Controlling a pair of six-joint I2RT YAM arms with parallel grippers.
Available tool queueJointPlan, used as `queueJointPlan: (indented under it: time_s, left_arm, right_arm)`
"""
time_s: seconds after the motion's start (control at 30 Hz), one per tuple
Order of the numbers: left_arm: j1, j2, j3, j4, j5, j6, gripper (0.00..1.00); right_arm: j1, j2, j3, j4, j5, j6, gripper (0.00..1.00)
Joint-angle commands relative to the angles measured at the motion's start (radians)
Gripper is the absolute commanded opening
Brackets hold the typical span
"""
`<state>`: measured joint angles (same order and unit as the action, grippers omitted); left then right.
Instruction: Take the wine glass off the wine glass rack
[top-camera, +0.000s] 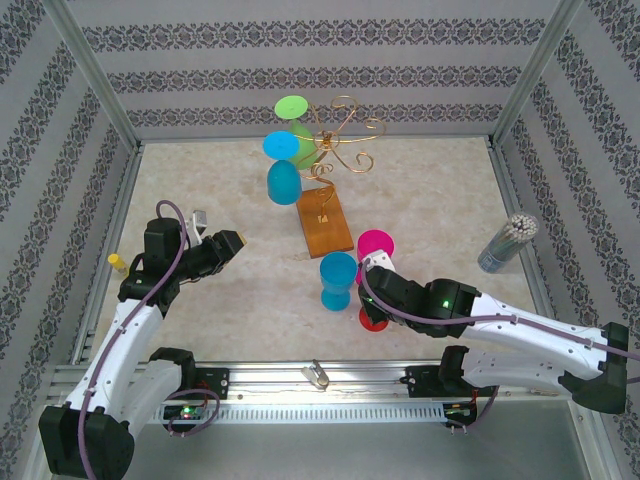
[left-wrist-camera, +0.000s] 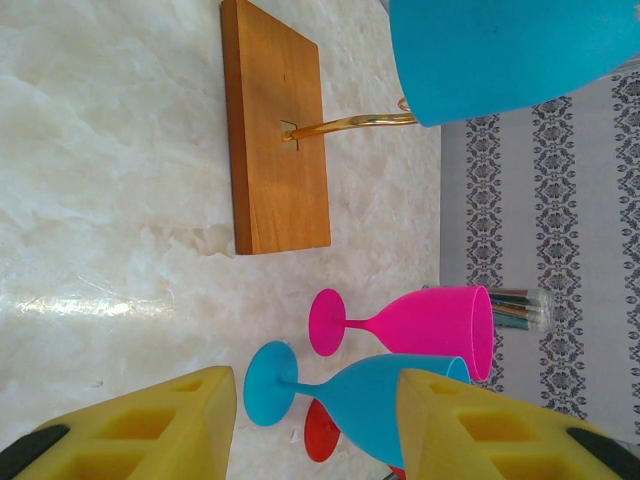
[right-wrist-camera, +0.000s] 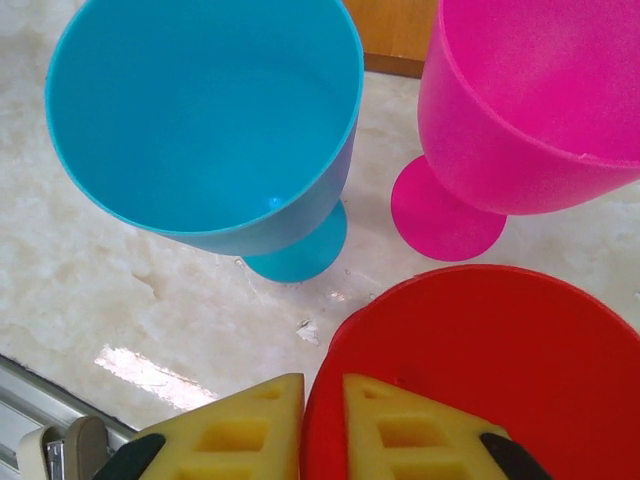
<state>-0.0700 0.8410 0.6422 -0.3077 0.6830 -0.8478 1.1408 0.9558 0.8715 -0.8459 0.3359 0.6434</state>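
Observation:
The wine glass rack (top-camera: 340, 132) is gold wire on a wooden base (top-camera: 323, 222) at mid-back. A green glass (top-camera: 296, 125) and a blue glass (top-camera: 283, 178) hang upside down from its left arms. A blue glass (top-camera: 338, 280), a pink glass (top-camera: 376, 244) and a red glass (top-camera: 374, 318) stand on the table in front of the base. My right gripper (right-wrist-camera: 322, 420) is slightly open around the rim of the red glass (right-wrist-camera: 500, 370), one finger inside and one outside. My left gripper (top-camera: 235, 243) is open at the left, holding nothing, facing the standing glasses.
A clear cup of pens (top-camera: 507, 243) stands at the right edge. A small yellow object (top-camera: 118, 262) lies at the left wall. Patterned walls and metal posts close in the table. A metal part (top-camera: 317, 374) sits on the front rail.

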Motion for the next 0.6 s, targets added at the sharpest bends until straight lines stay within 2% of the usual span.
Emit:
queueJointPlan:
  time_s: [0.0, 0.23, 0.57]
  left_arm:
    - [0.006, -0.005, 0.027, 0.013, 0.000, 0.021, 0.47]
    - [0.006, -0.011, 0.027, 0.009, 0.001, 0.021, 0.47]
    - [0.006, -0.012, 0.062, -0.013, -0.004, 0.033, 0.47]
  right_arm:
    - [-0.005, -0.003, 0.004, -0.002, 0.017, 0.008, 0.22]
    - [-0.006, -0.017, 0.033, -0.025, 0.031, 0.006, 0.31]
    - [-0.008, -0.064, 0.168, -0.102, 0.079, -0.045, 0.35]
